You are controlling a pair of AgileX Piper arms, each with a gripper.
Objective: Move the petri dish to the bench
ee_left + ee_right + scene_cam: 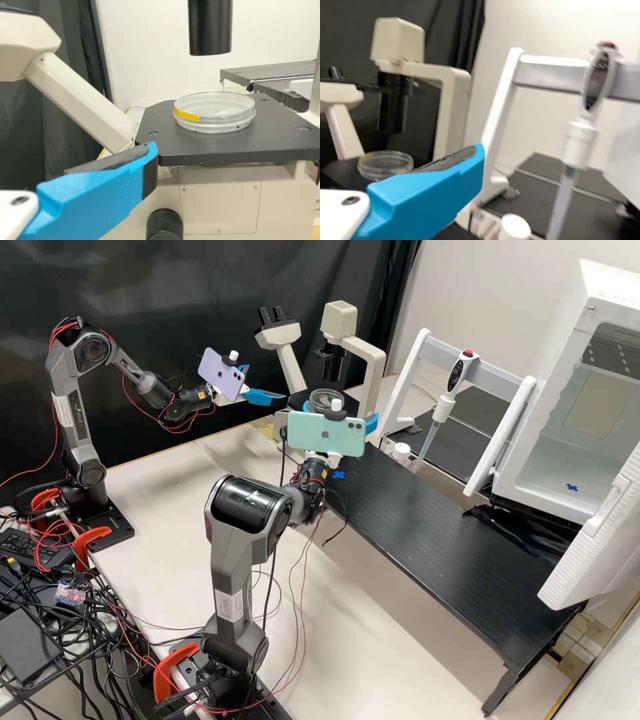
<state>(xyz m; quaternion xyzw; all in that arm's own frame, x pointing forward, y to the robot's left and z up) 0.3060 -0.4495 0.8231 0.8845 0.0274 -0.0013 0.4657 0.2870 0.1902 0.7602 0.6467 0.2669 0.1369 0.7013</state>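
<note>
**Petri dish [215, 112] on the microscope stage [200, 149], left gripper [267, 382] the nearer by wrist view**

Hours are read on the high view, working outward from the left gripper. Its fingers stand apart with nothing between them, and the dark pad [112, 161] shows bare. The dish lies past the fingertips, between three and four o'clock, a short gap off. That gap crosses the stage edge; whether the fingers ride above the plate or level with it I cannot tell, so a low approach could catch the rim.

The dish sits flat and lidded or stacked, yellow tape [186, 115] on its side. Being round, it has no long axis: a grip across any diameter should serve, kept gentle.

Right above hangs the black lens column [210, 27], so lifting calls for a small rise, then a sideways exit. The beige post [375, 383] blocks two o'clock from the dish, the eyepiece tube [290, 360] ten to eleven.

The right gripper [342, 410], also spread and unladen, has the dish toward ten o'clock; its wrist crowds the route out at six.

Farther on, toward four to five, runs the black bench [427, 520], its blue tape cross [339, 475] a likely setting-down mark.
</note>
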